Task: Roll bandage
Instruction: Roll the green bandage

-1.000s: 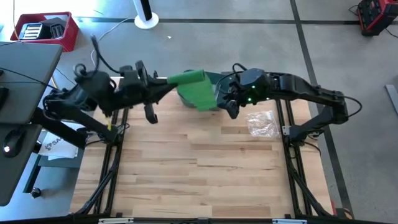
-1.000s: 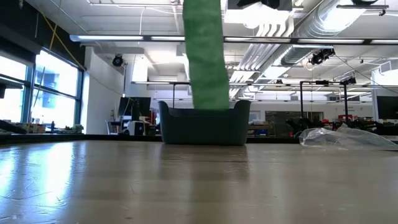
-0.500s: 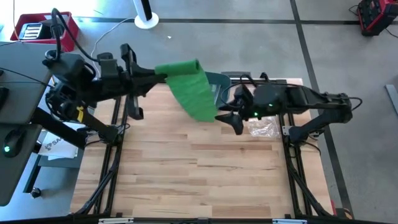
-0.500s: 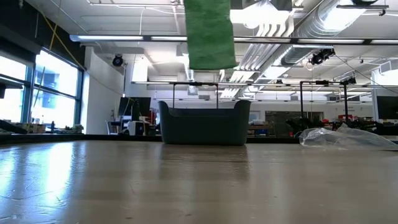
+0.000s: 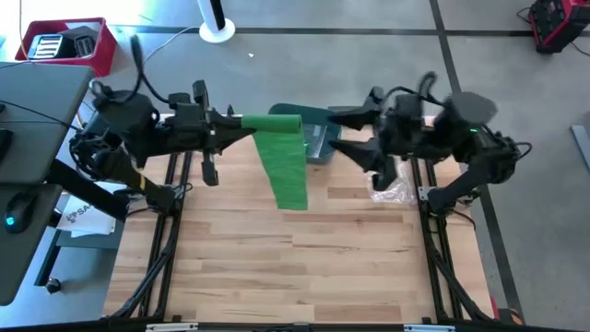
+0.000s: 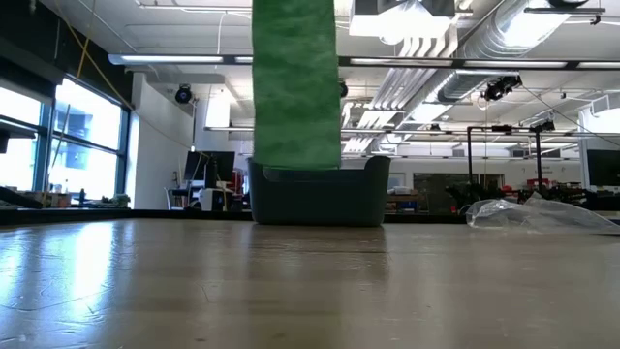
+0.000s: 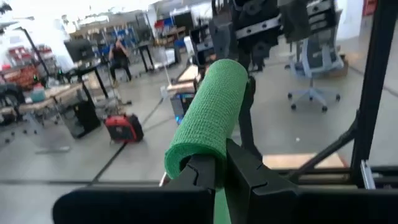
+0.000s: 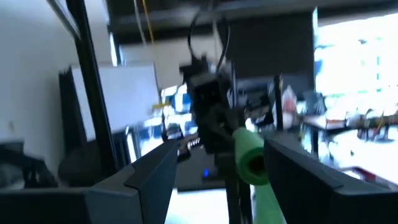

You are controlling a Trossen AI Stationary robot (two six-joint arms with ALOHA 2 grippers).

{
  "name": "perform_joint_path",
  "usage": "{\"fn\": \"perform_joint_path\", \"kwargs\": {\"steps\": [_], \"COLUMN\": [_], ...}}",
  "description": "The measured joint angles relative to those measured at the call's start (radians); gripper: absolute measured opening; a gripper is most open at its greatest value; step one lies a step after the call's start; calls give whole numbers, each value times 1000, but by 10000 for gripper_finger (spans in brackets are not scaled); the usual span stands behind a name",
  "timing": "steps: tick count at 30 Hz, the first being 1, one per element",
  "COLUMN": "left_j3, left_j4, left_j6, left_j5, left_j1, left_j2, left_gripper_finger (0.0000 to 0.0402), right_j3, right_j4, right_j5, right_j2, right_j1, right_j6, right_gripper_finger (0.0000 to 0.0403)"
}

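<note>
Above a wooden tabletop (image 5: 304,249) in a wide workshop, with a dark bin (image 6: 318,191) at its far edge and a crumpled plastic bag (image 5: 391,184) to the right, the left pincer (image 5: 241,126) pinches one end of a green bandage (image 5: 284,157) roll held level in the air. A loose strip hangs from the roll toward the tabletop in front of the bin, its end clear of the wood in the low view. The right pincer (image 5: 355,134) hovers just beside the roll's free end, fingers spread and holding nothing.
</note>
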Motion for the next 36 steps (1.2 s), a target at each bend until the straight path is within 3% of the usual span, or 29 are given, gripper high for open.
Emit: {"fn": "perform_joint_path", "kwargs": {"steps": [3,7,19,26,29,32,36], "left_j3": [0,0,-1,-1,0,0,0], "left_j4": [-27,-41,-40,-49,-57,-58,-55], "left_j6": [-13,-30,-44,-57,-76,-115,-173], "left_j5": [-1,-1,19,181,203,204,222], "left_j1": [12,25,37,39,39,39,43], "left_j2": [9,23,31,41,48,48,46], "left_gripper_finger": [5,5,5,5,5,9,37], "right_j3": [102,228,217,217,217,217,217], "right_j4": [-156,-342,-328,-349,-349,-349,-349], "right_j5": [-40,15,-53,-130,-134,-122,-117], "right_j2": [74,157,152,173,178,184,188], "right_j1": [-13,-24,-56,-83,-88,-89,-89], "right_j6": [32,33,33,98,117,128,78], "right_gripper_finger": [232,232,232,232,229,205,123]}}
